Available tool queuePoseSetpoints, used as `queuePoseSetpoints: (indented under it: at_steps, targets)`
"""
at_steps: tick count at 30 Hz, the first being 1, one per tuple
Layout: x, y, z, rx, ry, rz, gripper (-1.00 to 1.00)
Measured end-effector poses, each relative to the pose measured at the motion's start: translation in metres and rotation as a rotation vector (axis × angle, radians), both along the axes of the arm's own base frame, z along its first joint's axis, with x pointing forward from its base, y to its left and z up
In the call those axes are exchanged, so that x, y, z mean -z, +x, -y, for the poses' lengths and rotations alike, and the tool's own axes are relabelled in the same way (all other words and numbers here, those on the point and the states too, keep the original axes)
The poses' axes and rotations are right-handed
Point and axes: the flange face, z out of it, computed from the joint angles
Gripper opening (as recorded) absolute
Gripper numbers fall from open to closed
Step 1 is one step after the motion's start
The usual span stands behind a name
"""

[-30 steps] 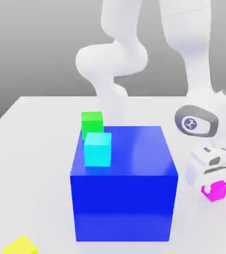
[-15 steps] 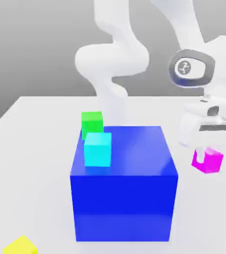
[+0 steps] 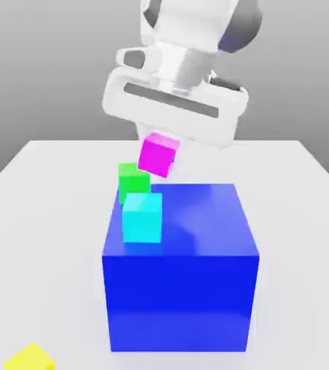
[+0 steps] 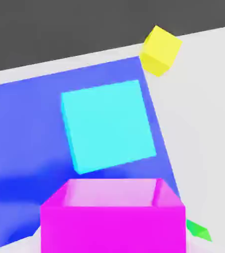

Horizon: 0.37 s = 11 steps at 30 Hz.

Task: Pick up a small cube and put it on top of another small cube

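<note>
In the exterior view, the gripper [image 3: 160, 148] hangs above the back edge of the big blue block [image 3: 180, 289], pinching the small magenta cube [image 3: 157, 155] between its fingers, so the cube rides in the air, tilted. The cyan cube [image 3: 142, 217] sits on the blue block's top near the corner toward the exterior view's left, below the magenta cube and nearer the camera. The green cube [image 3: 133, 179] stands behind the cyan cube on the blue block, just beside the held cube in the picture.

In the hand view, the magenta cube [image 4: 113, 217] is close under the camera, and the cyan cube [image 4: 108, 124] lies ahead of it on the blue block [image 4: 25, 128], not yet beneath it. A yellow cube [image 4: 159, 50] rests beyond on the table [image 4: 203, 108]. As I judge it, the hand must shift toward the cyan cube before lowering.
</note>
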Motion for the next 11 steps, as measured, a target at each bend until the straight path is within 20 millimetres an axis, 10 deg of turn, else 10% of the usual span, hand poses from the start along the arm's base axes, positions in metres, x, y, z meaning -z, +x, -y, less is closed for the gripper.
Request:
queuePoseSetpoints:
  at_steps: [3, 7, 8, 11]
  targets:
    - [-0.01, -0.025, 0.025, 0.085, 0.101, -0.003, -1.0]
    - [0.037, -0.03, 0.029, 0.097, 0.119, -0.003, -1.0]
    - [0.044, -0.031, 0.029, 0.097, 0.12, -0.003, 1.0]
    - [0.044, -0.031, 0.029, 0.097, 0.12, -0.003, 1.0]
